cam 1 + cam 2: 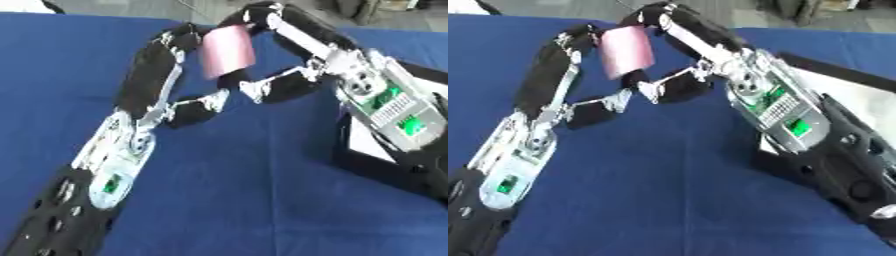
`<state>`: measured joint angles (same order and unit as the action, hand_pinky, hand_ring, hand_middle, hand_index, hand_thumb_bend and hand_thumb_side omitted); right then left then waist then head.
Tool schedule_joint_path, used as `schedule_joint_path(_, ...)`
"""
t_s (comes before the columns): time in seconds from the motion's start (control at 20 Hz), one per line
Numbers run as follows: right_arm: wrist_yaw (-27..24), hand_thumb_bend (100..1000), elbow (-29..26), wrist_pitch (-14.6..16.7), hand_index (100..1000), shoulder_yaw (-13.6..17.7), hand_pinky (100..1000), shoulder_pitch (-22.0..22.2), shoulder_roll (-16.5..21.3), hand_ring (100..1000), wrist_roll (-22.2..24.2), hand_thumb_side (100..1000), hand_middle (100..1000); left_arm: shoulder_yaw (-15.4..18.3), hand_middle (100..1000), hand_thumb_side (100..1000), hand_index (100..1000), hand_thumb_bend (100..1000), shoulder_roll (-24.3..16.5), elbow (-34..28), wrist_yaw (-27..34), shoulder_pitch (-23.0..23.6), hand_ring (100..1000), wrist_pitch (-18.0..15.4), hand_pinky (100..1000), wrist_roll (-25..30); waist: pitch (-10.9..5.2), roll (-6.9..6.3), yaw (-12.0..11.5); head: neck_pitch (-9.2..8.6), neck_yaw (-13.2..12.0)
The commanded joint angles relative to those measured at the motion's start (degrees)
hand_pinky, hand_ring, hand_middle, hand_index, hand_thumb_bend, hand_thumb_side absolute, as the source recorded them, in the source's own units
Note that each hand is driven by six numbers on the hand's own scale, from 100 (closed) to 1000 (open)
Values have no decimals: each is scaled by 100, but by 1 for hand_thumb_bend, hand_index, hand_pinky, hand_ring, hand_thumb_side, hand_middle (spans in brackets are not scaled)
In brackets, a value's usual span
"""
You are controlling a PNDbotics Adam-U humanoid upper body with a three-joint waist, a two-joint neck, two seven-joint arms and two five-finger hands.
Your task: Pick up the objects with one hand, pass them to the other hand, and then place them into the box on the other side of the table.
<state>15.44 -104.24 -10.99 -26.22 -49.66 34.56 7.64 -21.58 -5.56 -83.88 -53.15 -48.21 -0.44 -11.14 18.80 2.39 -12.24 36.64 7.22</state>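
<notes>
A pink cylinder-shaped object (227,52) is held up above the blue table, between both hands. My left hand (153,75) reaches up from the lower left; its long fingers curl against the object's left side and its thumb (203,106) lies below it. My right hand (350,70) comes in from the right, its fingers (293,30) arching over the object's top and its thumb (276,89) under the lower right. Both hands appear to grip it. The black box (367,167) with a white inside sits at the right, partly hidden by my right forearm.
The blue cloth table (245,200) spreads across the near and left parts of the view. Its far edge runs along the top, with grey floor beyond. The box's white floor (859,95) shows at the right edge.
</notes>
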Motion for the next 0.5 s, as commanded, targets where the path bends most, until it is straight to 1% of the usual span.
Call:
schedule_joint_path(0.05, -95, 100, -180, 9, 605, 177, 831, -126, 160, 868, -146, 100, 590, -46, 738, 631, 907, 381, -7, 35, -174, -33, 760, 170, 821, 90, -117, -25, 13, -50, 23)
schedule_joint_path(0.15, -136, 100, -208, 22, 604, 194, 831, -120, 187, 865, -157, 100, 589, -34, 756, 707, 922, 427, -22, 64, -284, -21, 785, 227, 836, 177, -121, -31, 21, -39, 27)
schedule_joint_path(0.2, -157, 100, -227, 26, 604, 205, 831, -117, 202, 864, -158, 100, 589, -21, 758, 722, 923, 434, -26, 81, -343, -15, 787, 265, 838, 220, -122, -33, 23, -32, 28)
schedule_joint_path(0.25, -177, 100, -242, 22, 604, 216, 831, -112, 216, 865, -159, 100, 589, 1, 764, 763, 927, 444, -27, 107, -390, -4, 794, 325, 844, 263, -124, -34, 25, -23, 30)
schedule_joint_path(0.3, -196, 100, -254, 15, 604, 227, 831, -107, 226, 865, -161, 100, 589, 32, 765, 801, 927, 447, -22, 136, -419, 6, 795, 419, 846, 296, -124, -36, 27, -17, 32)
schedule_joint_path(0.4, -228, 100, -276, 1, 603, 244, 830, -88, 240, 865, -171, 100, 589, 101, 763, 845, 926, 440, -12, 192, -430, 23, 794, 656, 847, 323, -125, -38, 31, -16, 41)
schedule_joint_path(0.5, -256, 100, -301, -12, 603, 262, 830, -61, 254, 866, -183, 100, 589, 178, 759, 864, 925, 428, -4, 269, -387, 38, 790, 932, 847, 324, -125, -39, 36, -15, 52)
